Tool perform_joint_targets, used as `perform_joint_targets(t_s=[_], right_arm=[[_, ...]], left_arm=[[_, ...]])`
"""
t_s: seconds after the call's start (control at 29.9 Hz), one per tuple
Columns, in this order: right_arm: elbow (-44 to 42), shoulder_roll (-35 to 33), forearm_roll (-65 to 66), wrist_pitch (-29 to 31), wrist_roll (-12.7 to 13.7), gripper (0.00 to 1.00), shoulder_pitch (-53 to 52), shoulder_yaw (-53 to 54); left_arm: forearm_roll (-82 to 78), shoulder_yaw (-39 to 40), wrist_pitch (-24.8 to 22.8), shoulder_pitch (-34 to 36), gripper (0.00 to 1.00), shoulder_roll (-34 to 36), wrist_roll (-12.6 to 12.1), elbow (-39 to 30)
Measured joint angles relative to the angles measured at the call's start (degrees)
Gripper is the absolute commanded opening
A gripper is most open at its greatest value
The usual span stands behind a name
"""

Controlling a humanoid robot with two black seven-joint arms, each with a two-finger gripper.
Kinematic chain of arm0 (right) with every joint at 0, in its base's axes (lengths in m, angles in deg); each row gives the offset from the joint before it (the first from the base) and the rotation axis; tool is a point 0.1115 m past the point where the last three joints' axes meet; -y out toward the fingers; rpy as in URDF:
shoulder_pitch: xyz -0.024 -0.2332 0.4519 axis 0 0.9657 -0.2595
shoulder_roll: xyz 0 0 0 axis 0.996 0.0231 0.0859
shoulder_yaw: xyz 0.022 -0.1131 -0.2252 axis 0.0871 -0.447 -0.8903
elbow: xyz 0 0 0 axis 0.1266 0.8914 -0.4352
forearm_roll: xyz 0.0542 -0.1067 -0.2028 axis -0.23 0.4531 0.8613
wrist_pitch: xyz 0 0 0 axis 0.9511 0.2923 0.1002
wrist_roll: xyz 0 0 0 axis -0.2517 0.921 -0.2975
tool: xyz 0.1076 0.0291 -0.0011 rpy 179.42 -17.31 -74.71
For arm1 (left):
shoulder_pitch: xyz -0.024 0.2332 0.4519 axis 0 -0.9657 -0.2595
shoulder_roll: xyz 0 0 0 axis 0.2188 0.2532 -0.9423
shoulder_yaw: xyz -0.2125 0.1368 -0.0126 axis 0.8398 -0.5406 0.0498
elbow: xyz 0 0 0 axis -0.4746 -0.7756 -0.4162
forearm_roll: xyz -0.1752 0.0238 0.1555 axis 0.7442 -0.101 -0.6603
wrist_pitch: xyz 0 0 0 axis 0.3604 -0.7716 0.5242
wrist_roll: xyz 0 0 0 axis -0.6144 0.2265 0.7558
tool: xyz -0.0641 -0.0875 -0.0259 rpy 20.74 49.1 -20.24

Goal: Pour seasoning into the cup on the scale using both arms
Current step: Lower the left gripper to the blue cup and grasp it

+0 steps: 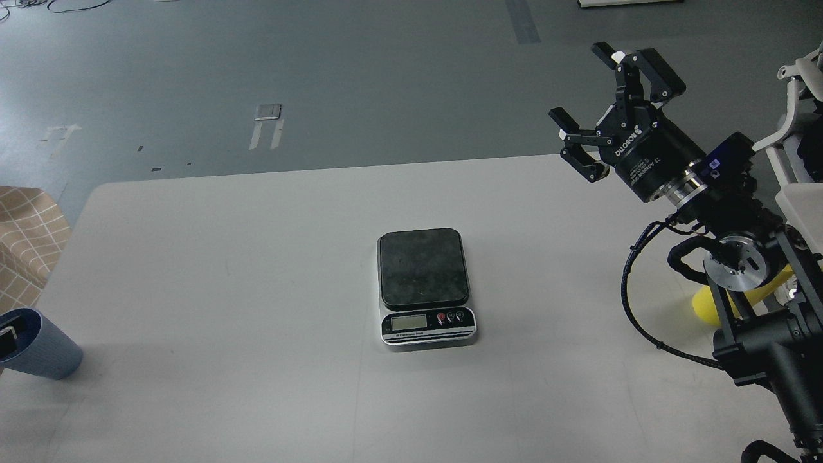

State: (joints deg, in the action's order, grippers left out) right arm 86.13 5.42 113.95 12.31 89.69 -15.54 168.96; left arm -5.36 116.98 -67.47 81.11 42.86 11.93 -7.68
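Cup (40, 344) sits at the table's (257, 257) far left edge, tilted, with something dark at its rim, possibly the left gripper; its state cannot be told. Scale (424, 289) lies centred, platform bare, ready for loading. Right gripper (588, 106) hangs raised, fingers spread wide, holding nothing. Seasoning (707, 305) lies behind that arm, mostly hidden.

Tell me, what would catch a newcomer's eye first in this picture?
Probably the right gripper, raised at the upper right with its black fingers spread wide and holding nothing. Next, the silver scale sits alone mid-table, its dark platform bare. The blue-grey cup is at the far left edge, and something yellow peeks from behind the right arm.
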Motion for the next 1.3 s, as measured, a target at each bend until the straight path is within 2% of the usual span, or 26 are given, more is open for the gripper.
perform_joint_targets(t_s=[0.4, 0.57, 0.64, 0.8, 1.04, 1.3], right_arm=[[0.4, -0.1, -0.1, 0.0, 0.0, 1.00, 0.7, 0.1], [0.5, -0.1, -0.2, 0.0, 0.0, 1.00, 1.0, 0.1], [0.5, -0.1, -0.2, 0.0, 0.0, 1.00, 1.1, 0.1], [0.5, -0.1, -0.2, 0.0, 0.0, 1.00, 1.3, 0.1], [0.5, -0.1, -0.2, 0.0, 0.0, 1.00, 1.4, 0.1], [0.4, -0.1, -0.1, 0.0, -0.1, 1.00, 1.4, 0.1]], left_arm=[[0.0, -0.1, 0.0, 0.0, 0.65, -0.1, 0.0, 0.0], [0.0, -0.1, 0.0, -0.1, 0.63, -0.2, 0.0, 0.0], [0.0, -0.1, 0.0, -0.1, 0.59, -0.2, 0.0, 0.0], [-0.1, -0.1, 0.0, -0.1, 0.56, -0.2, 0.0, 0.0], [-0.1, -0.1, 0.0, -0.1, 0.47, -0.2, 0.0, 0.0], [-0.4, -0.1, 0.0, -0.1, 0.31, -0.2, 0.0, 0.0]])
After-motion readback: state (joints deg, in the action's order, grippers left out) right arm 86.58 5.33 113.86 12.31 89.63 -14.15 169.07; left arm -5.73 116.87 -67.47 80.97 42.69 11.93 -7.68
